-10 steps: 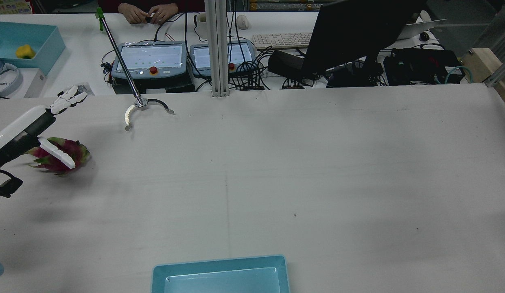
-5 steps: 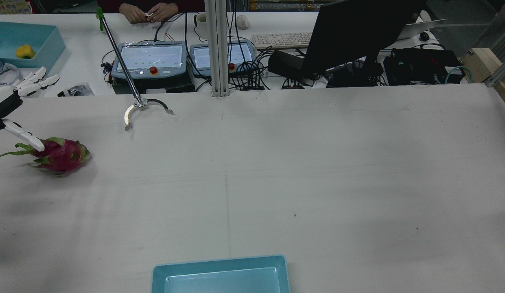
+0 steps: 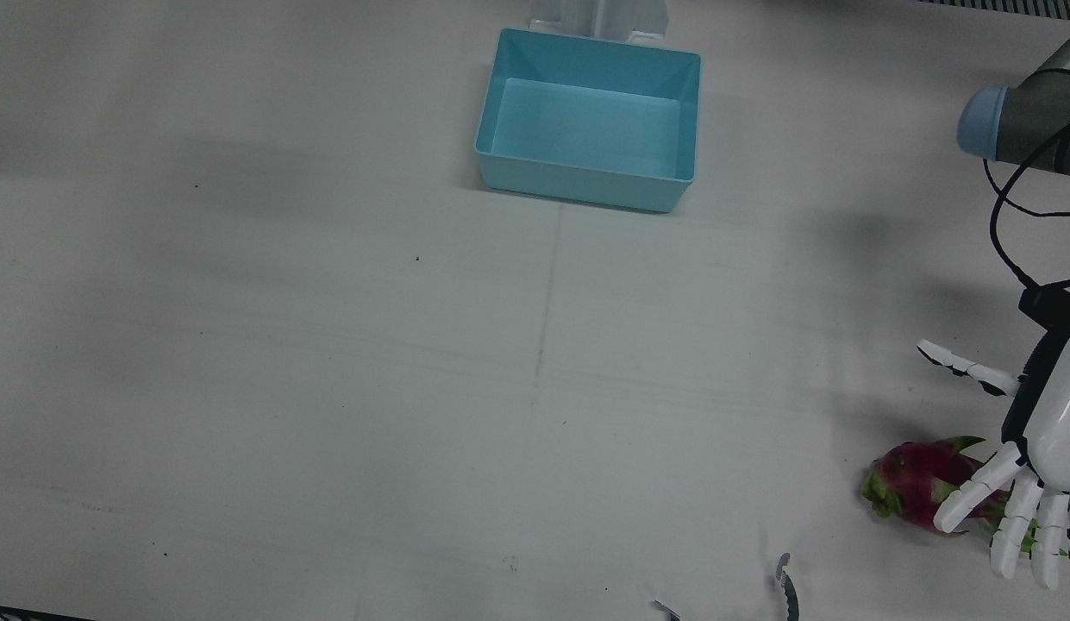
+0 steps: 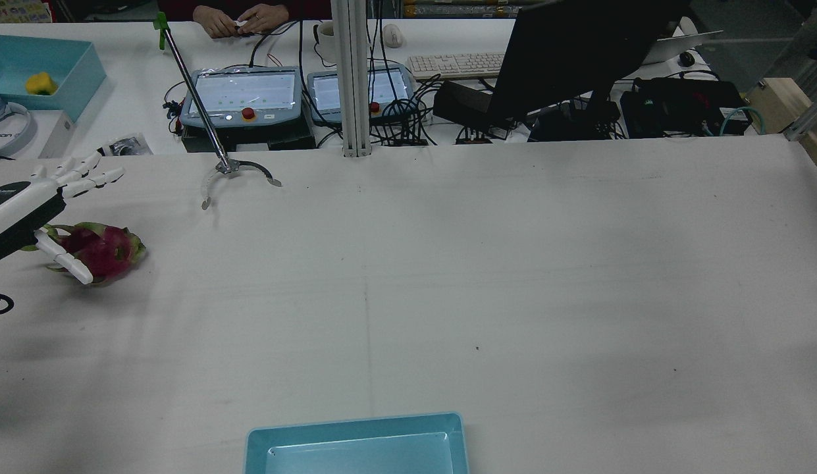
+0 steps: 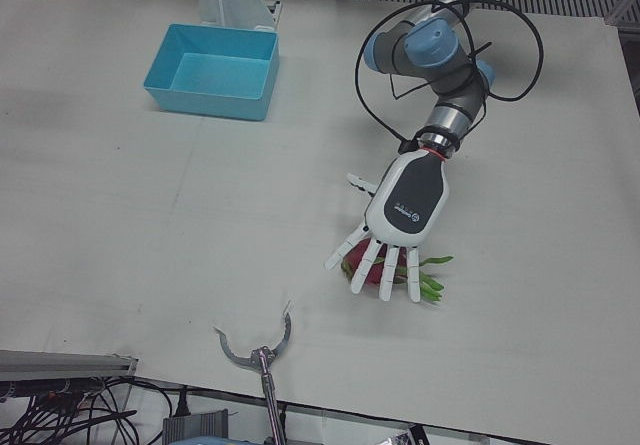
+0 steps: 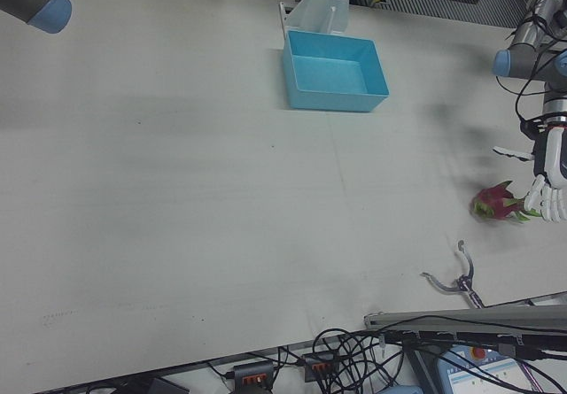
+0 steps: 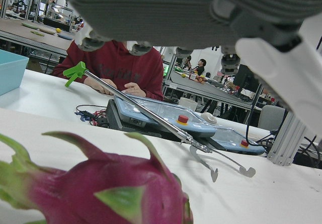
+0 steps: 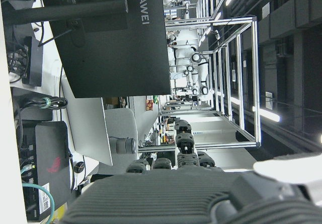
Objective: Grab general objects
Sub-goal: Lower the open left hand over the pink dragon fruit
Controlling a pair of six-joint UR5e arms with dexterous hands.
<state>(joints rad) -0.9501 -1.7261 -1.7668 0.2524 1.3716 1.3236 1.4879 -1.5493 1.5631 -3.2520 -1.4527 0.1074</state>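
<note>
A pink dragon fruit [image 4: 104, 252] with green scales lies on the white table at the far left of the rear view. My left hand [image 4: 26, 204] is open with fingers spread. It hovers over the fruit's leafy end without gripping it. The front view shows the fruit [image 3: 914, 487] partly under the fingers [image 3: 1017, 517] of the left hand [image 3: 1048, 431]. In the left-front view the hand [image 5: 402, 215] covers most of the fruit [image 5: 368, 273]. The left hand view shows the fruit [image 7: 100, 194] close below the palm. My right hand [image 8: 176, 194] shows only in its own view, away from the table, holding nothing.
A light blue bin [image 4: 355, 444] stands at the robot's side of the table, mid-width; it also shows in the front view [image 3: 591, 121]. A reach-grabber tool's claw [image 4: 230, 172] rests on the table's operator edge near the fruit, also seen in the left-front view [image 5: 255, 345].
My left hand drew back to the left off the fruit half a second ago and has now come back over it. The fruit has not moved.
</note>
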